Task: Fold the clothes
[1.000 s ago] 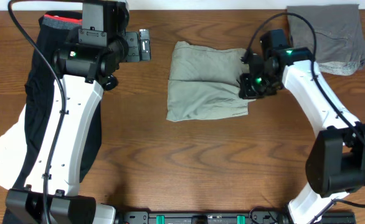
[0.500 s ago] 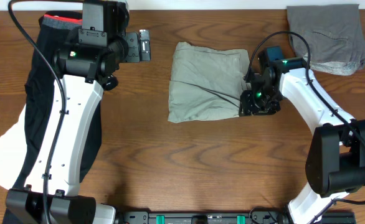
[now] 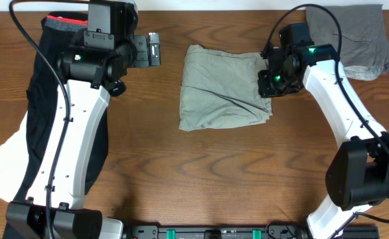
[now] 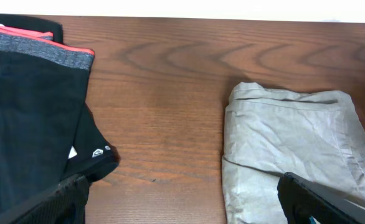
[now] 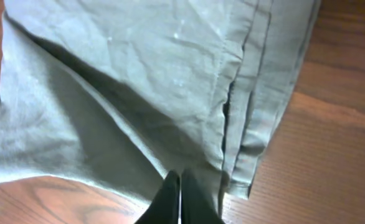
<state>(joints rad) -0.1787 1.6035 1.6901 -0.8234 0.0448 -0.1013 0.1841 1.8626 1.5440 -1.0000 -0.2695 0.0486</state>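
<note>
Centre of the overhead frame: the folded khaki trousers [image 3: 221, 89] lie on the wooden table [image 3: 214, 172]. My right gripper [image 3: 273, 85] is at their right edge, closed but empty, raised above cloth that lies slack in the wrist view. The left gripper [image 3: 149, 50] hangs at upper left, its fingers spread wide and empty, beside a black garment [image 3: 45, 46]. A grey garment [image 3: 350, 36] sits folded at upper right. My worry is that a pinch might catch only the top layer. If so, a lift would peel the stacked edges apart or drag the bundle out of square. A thin bite could also slip free mid-move.
</note>
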